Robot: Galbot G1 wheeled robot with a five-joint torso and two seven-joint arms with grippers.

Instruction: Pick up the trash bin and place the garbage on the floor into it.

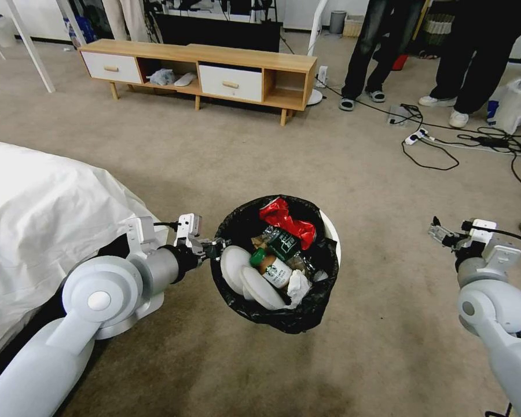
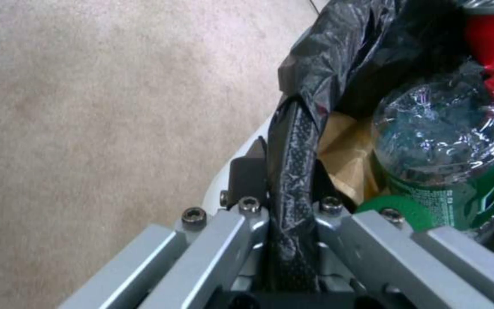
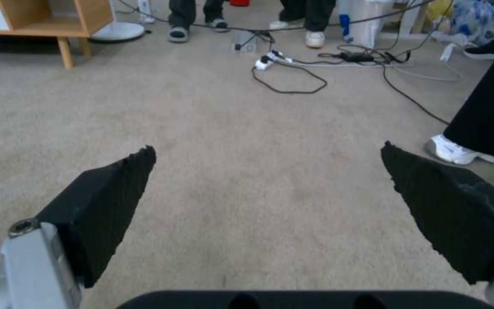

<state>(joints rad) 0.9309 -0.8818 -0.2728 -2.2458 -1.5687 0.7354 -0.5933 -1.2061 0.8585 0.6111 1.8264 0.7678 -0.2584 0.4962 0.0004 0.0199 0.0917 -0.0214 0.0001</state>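
The left gripper (image 1: 219,245) is clamped on the rim of the trash bin (image 1: 330,229), holding it above the floor (image 1: 226,156), near the corner of a white-covered bed (image 1: 35,214). The garbage (image 1: 275,255), bottles and a crushed red can among it, fills the bin. The right gripper (image 1: 440,231) hovers well apart, its black pads (image 3: 109,201) spread wide with nothing between them.

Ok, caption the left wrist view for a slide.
Left gripper clamped on the trash bin's bag-lined rim, with a clear bottle inside.
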